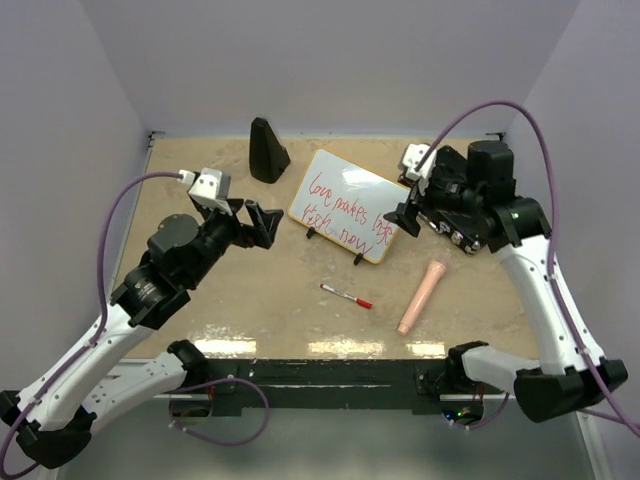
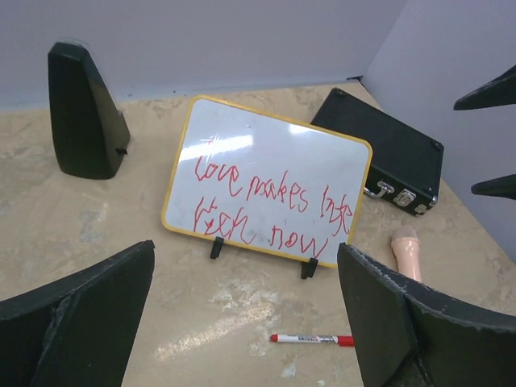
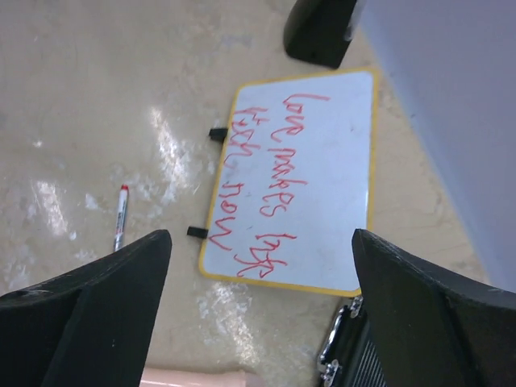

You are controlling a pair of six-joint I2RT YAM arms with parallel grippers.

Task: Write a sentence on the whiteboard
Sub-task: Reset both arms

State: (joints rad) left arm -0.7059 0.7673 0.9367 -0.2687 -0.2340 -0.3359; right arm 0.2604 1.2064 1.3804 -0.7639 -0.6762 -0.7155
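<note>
Yellow-rimmed whiteboard — black case by its right edge, marker well apart

Red sentence on white whiteboard (yellow rim).

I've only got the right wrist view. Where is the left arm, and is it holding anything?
Observer: The left fingers hover open and empty, left of the whiteboard.
Operator: What's the pink thing at my bottom edge?
Observer: A pink rod, lying on the table right of the pen.
Operator: And the latch in my corner?
Observer: It belongs to a flat black case beside the whiteboard's right end.
</note>
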